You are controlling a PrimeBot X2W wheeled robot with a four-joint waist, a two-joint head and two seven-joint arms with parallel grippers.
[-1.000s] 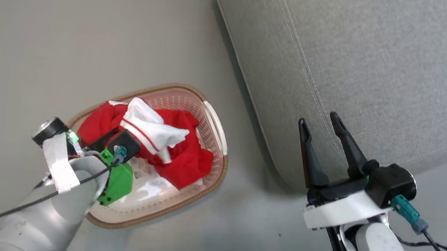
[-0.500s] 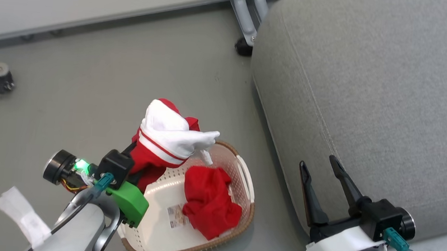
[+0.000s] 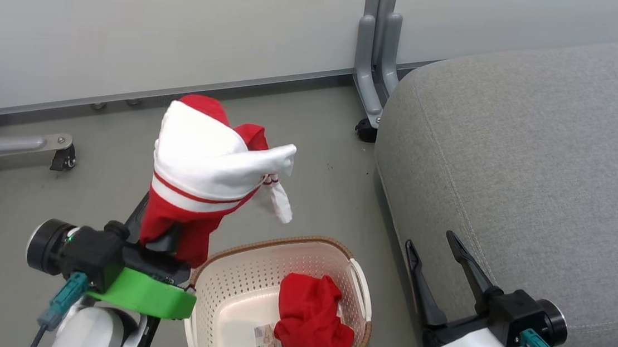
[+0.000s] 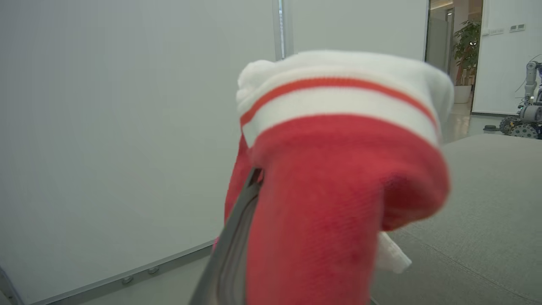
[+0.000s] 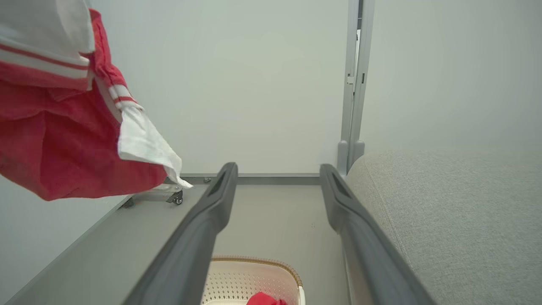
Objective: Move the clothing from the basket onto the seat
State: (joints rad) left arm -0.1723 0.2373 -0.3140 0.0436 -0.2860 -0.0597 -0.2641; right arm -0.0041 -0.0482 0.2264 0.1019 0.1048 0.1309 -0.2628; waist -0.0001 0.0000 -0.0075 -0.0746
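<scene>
The lifted garment (image 3: 203, 170) hangs pinched in our left gripper (image 3: 169, 231), left of the seat (image 3: 539, 160); the second garment (image 3: 310, 319) lies in the basket (image 3: 275, 241). Our right gripper (image 3: 429, 241) waits spread, empty. Draped this loosely, the garment may slip off short of the seat.

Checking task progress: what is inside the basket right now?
Inside the basket lies one crumpled red garment, toward its right side, with a small label on the bottom beside it. Anything beneath that garment is covered. The striped garment hangs outside the basket.
</scene>
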